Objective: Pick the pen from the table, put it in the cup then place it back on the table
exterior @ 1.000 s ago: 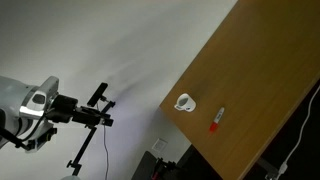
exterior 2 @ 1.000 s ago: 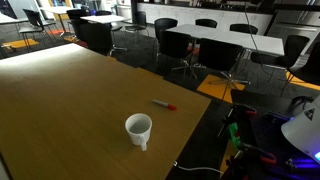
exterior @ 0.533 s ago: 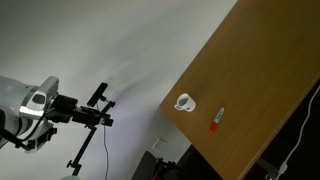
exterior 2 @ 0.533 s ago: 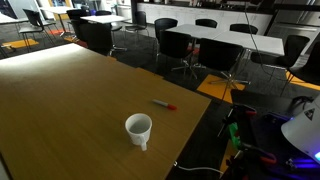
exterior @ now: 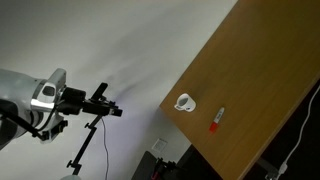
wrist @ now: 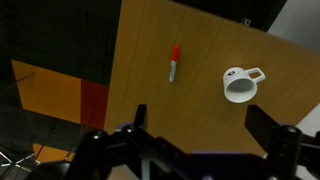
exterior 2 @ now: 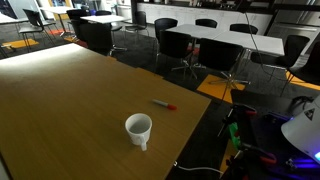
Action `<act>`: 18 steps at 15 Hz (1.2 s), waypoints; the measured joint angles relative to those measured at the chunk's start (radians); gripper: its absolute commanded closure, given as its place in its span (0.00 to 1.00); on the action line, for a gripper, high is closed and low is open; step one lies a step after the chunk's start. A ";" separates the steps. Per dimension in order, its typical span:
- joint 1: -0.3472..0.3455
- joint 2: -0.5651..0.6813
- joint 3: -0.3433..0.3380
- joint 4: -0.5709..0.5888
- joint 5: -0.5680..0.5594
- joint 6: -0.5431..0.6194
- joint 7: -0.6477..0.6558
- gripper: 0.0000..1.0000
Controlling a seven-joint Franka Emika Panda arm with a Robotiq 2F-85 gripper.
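Fingers (wrist: pixel 137 118) spread wide, nothing between them; the gripper (wrist: pixel 196 112) is in the air above the table (wrist: pixel 150 40), touching nothing. In an exterior view the gripper (exterior: pixel 107 106) is well apart from the table (exterior: pixel 260 70), off to one side of it, with the arm behind it.

Pen (wrist: pixel 174 64): flat on the wood, red-orange end away from the fingers in the wrist view, whitish end toward them. Not in the cup. It shows in both exterior views (exterior: pixel 217 121) (exterior 2: pixel 164 104).

Cup (wrist: pixel 238 85): white mug with a handle, upright, mouth up. The wrist view looks straight into it and the inside is empty. It is near the pen but clearly apart from it, no contact. Both sit near one table edge (exterior 2: pixel 200 105). Cup in the exterior views: (exterior: pixel 184 102) (exterior 2: pixel 138 129).

Beside the table in the wrist view, floor with orange and red panels (wrist: pixel 50 90). Black office chairs (exterior 2: pixel 180 45) and pale tables (exterior 2: pixel 225 38) stand beyond the wooden top in an exterior view.
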 measured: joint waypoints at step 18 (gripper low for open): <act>-0.089 0.682 -0.050 0.037 -0.007 0.577 0.044 0.00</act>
